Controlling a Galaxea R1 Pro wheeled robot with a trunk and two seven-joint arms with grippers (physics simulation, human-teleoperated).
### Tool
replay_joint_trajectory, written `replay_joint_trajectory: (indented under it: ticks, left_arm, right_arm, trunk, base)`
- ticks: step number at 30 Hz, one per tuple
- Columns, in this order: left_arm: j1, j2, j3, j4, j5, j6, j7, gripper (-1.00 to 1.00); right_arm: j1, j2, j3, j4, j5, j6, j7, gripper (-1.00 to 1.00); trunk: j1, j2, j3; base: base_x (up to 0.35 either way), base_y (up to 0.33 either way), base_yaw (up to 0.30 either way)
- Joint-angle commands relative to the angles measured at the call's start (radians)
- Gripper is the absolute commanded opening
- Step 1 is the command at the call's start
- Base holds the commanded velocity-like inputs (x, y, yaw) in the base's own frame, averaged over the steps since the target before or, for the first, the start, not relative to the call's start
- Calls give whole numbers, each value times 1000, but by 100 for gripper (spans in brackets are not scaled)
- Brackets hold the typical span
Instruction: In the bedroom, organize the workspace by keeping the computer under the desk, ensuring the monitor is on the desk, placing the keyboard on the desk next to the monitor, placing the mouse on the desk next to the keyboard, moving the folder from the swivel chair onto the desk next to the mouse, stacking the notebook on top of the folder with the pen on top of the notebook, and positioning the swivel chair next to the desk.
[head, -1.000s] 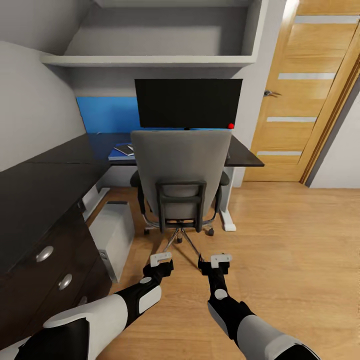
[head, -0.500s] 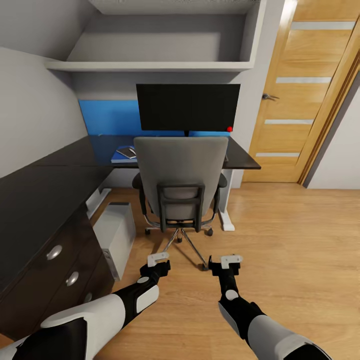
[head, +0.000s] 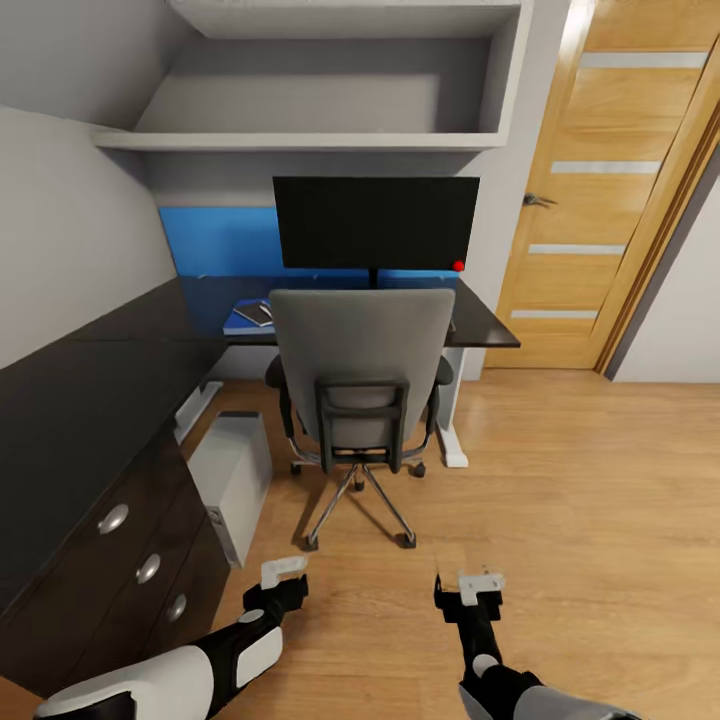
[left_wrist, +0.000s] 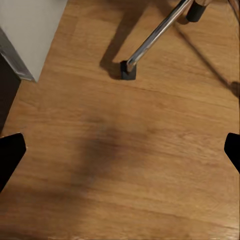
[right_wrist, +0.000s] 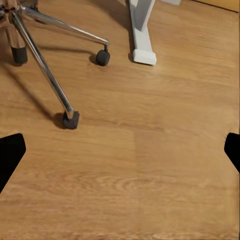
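Swivel chair (head: 362, 370) tucked against the desk (head: 120, 350) front edge; open oak floor (head: 580, 480) right; left gripper (head: 283, 572) and right gripper (head: 481, 580) jaws apart.

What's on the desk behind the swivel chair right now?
The monitor stands there, and the folder lies left of the swivel chair with the notebook on it. The chair's backrest covers the desk directly in front of the monitor.

both arms wear glossy white shells over black joints; each gripper has a pale grey block and black fingers.
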Motion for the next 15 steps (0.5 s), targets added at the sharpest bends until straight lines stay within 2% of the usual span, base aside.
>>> replay_joint_trajectory:
  ticks: [1, 8, 13, 15]
  left_arm:
    - [25, 8, -9, -1, 7, -5, 6, 100]
    - [146, 30, -8, 2, 7, -4, 5, 100]
    - [196, 41, -8, 2, 7, -5, 6, 100]
    - [219, 55, -8, 2, 7, -5, 5, 100]
  right_arm:
    - [27, 0, 9, 6, -3, -7, -6, 100]
    - [102, 0, 9, 15, -1, -10, -6, 100]
    - [159, 1, 10, 17, -1, -10, -6, 100]
    - [195, 0, 9, 17, -1, -10, -6, 100]
  trunk:
    - [-4, 7, 2]
    - [-31, 56, 24]
    - [-50, 91, 40]
    - [-58, 105, 46]
  base:
    - [0, 0, 0]
    - [0, 0, 0]
    - [0, 0, 0]
    - [0, 0, 0]
